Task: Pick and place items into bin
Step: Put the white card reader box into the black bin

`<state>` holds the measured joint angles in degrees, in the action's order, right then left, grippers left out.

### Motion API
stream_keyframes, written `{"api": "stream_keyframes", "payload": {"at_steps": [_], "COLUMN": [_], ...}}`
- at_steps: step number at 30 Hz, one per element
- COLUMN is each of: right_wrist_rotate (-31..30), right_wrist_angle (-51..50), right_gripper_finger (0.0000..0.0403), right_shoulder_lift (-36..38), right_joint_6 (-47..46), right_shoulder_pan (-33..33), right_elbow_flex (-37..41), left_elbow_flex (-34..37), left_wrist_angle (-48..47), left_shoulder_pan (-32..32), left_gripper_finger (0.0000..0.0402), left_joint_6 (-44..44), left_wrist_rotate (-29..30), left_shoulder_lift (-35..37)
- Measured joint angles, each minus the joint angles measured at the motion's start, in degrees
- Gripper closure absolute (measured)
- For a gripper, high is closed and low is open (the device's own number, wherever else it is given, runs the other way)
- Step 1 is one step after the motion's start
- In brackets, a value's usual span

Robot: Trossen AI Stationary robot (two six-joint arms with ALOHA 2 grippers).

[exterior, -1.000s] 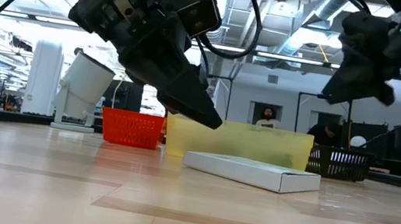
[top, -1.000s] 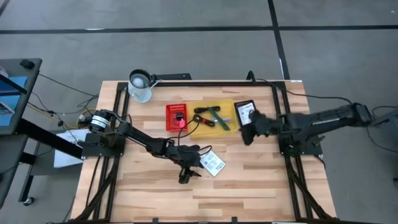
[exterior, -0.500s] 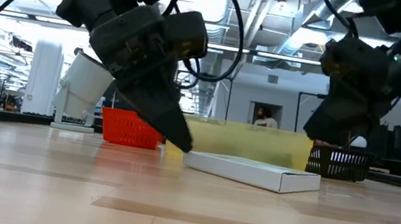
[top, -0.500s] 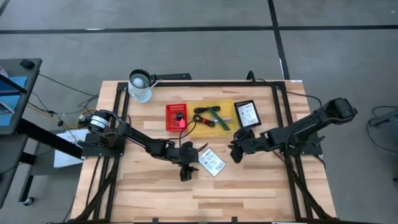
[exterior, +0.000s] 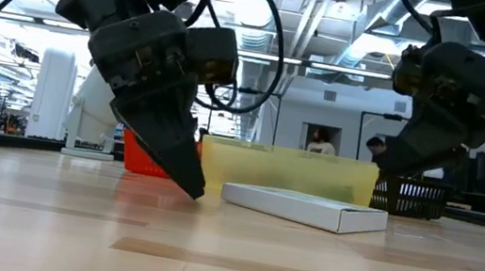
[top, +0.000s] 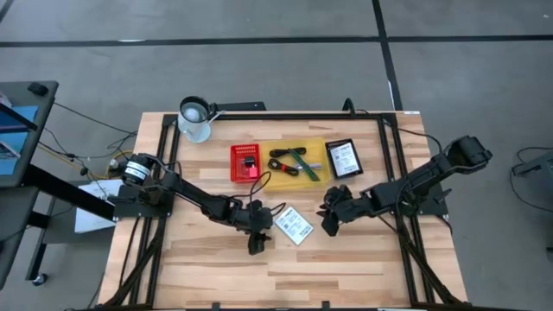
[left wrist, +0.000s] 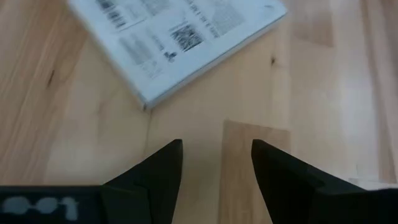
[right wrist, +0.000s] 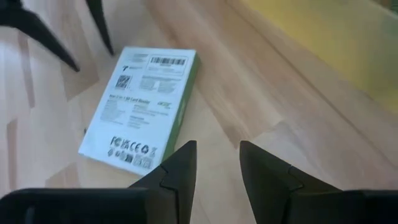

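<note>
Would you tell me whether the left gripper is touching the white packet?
Apart. The left wrist view shows bare wood between the left gripper and the white packet.

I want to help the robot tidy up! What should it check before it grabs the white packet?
1. White packet lies flat on the table, nothing on it: ok.
2. Left pincer open and empty: ok.
3. Left pincer around the packet: not ok, it is down at the table beside the packet's edge.
4. Right pincer open, empty, clear of the packet: ok.
5. Yellow bin has room: ok, only two black cables, a green stick and a small grey piece show inside.
6. The two pincers will stay clear of each other: cannot tell.
</note>
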<state>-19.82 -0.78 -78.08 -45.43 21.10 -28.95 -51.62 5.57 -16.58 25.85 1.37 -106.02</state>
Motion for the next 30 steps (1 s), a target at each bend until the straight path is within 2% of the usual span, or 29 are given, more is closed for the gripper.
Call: {"api": "stream_keyframes", "payload": {"at_steps": [7,16,25,30], "right_wrist_rotate": [0.45,0.0,0.38,-0.68], "right_wrist_angle": [-0.41,-1.22,6.02,6.88], "right_gripper_finger": [0.0284,0.0284,0.0284,0.0284], "right_shoulder_lift": [0.0,-0.36,-11.32,-14.65], "right_joint_6": [-0.04,0.26,3.44,5.38], "right_shoulder_pan": [1.99,4.4,4.32,4.16], "right_elbow_flex": [0.0,-0.02,-0.16,-1.59], "left_elbow_flex": [0.01,0.03,0.03,-0.12], "left_wrist_angle": [0.58,1.28,1.48,1.65], "left_shoulder_pan": [-0.02,-0.52,-1.44,-1.39], "left_gripper_finger": [0.0214,0.0214,0.0214,0.0214], "left_joint_6": [2.68,6.78,6.22,5.81], "left_wrist_rotate": [1.2,6.46,6.39,4.52], "left_shoulder_lift": [0.0,-0.04,-0.05,-1.64]}}
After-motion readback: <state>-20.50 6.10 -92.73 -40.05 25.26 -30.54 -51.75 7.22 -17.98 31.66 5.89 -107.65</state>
